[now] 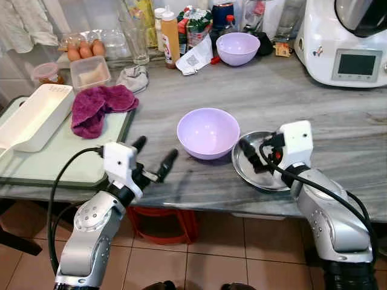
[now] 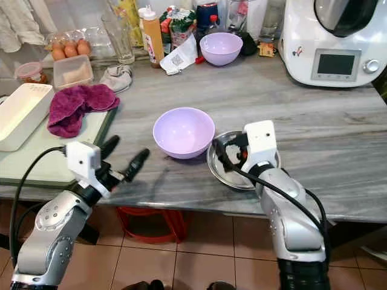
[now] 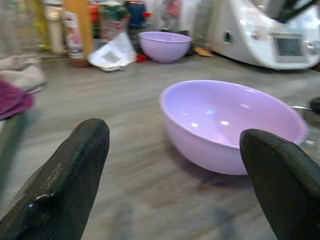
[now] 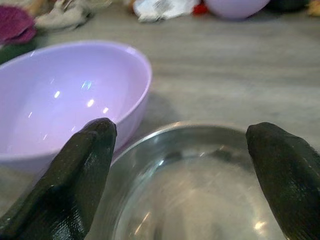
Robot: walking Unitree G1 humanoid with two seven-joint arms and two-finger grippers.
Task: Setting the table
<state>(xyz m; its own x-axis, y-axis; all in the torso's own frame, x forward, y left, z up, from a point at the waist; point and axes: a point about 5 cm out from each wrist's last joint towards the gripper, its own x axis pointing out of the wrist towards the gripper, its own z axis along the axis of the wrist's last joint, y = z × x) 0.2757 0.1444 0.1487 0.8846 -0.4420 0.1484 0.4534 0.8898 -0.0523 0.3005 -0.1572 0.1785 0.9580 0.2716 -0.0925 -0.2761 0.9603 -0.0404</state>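
Right gripper (image 1: 257, 156) is spread over steel bowl (image 1: 251, 176); left gripper (image 1: 153, 156) is spread beside lilac bowl (image 1: 208, 132).

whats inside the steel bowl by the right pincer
Nothing can be seen in the steel bowl: its shiny bottom is bare. The open right pincer hangs over its rim, hiding part of the inside in the head views.

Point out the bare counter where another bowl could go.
Free: the grey counter between the near purple bowl, far purple bowl and white appliance. Crowded: the back row of bottles and the left around the purple cloth.
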